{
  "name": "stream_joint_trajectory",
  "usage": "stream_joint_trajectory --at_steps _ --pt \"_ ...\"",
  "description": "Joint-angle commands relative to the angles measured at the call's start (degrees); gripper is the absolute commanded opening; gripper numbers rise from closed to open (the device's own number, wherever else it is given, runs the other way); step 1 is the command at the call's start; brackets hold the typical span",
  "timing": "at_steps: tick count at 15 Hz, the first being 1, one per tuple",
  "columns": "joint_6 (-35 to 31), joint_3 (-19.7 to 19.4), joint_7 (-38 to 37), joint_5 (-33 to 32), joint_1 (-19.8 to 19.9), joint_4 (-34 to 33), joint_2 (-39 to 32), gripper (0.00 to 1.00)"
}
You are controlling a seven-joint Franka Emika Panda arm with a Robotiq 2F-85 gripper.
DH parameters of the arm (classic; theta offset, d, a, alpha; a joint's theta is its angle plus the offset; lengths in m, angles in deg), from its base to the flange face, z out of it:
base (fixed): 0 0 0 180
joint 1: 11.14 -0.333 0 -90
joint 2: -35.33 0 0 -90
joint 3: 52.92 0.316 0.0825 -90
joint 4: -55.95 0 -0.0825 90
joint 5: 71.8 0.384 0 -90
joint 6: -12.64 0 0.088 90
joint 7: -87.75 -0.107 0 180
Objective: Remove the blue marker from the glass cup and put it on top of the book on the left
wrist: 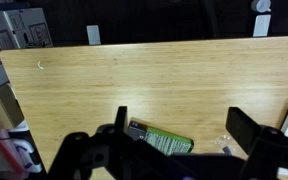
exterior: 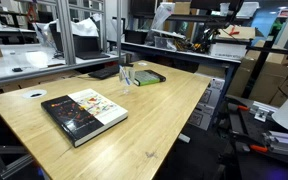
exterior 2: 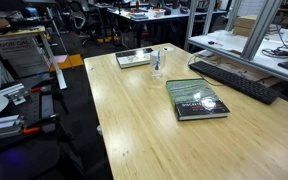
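Wide-spread pincer [wrist: 182, 128] well above glass cup [exterior 2: 157, 68] with blue marker [exterior 2: 156, 57]

Glass cup [exterior 2: 157, 67] holding marker [exterior 2: 156, 53], far book [exterior 2: 134, 58] beside it, dark book [exterior 2: 197, 100] nearer

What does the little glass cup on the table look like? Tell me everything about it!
The glass cup is small, clear and colourless, so the wood shows through it. It stands upright on the light wooden table, towards the far end. A thin marker stands inside it and pokes up above the rim. A flat green book lies right beside the cup. Whether the two touch is too small to tell.
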Motion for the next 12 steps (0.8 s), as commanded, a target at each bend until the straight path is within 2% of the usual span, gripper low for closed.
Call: stream_joint_trajectory --at_steps 1,10,12 --pt "0.1 0.1 0.1 0.2 0.1 -0.2 0.0 1.00" --pt "0.1 0.1 0.1 0.1 0.1 -0.4 0.1 1.00" --pt "-1.7 0.3 1.0 0.0 -1.1 -0.2 -0.9 1.00"
